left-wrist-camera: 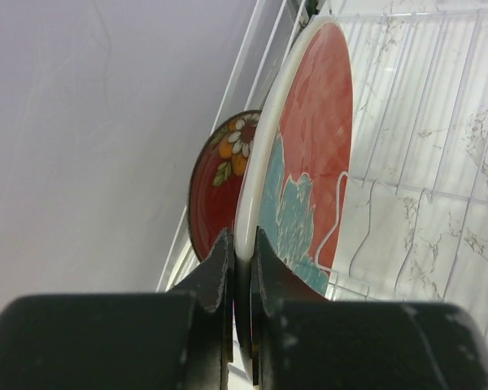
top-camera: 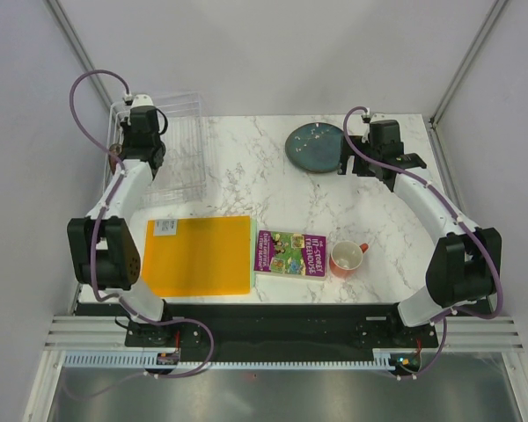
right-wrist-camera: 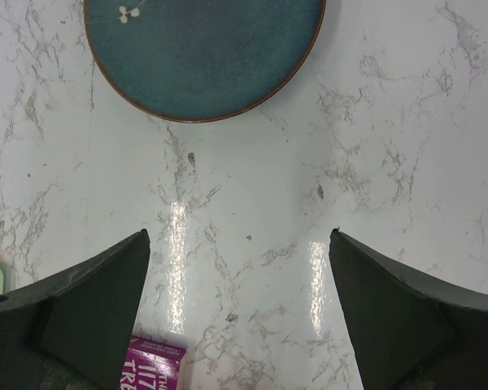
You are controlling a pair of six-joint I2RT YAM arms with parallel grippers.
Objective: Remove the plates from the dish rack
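dark teal plate (top-camera: 317,148) out at one o'clock. my left gripper (left-wrist-camera: 242,241) pinches the red-blotched plate (left-wrist-camera: 313,138) in the dish rack (top-camera: 187,163) at ten o'clock; flowered plate (left-wrist-camera: 218,193) left too. right gripper (right-wrist-camera: 240,244) spread, empty.

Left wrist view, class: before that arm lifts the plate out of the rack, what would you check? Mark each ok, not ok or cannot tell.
1. Grip: left claw shut on the rim of the red-and-teal plate: ok.
2. Held plate upright in the rack: ok.
3. Clearance: flowered plate behind it, not touching: cannot tell.
4. Other arm: right claw open, empty: ok.
5. Set-down: bare table beside the blue plate: ok.
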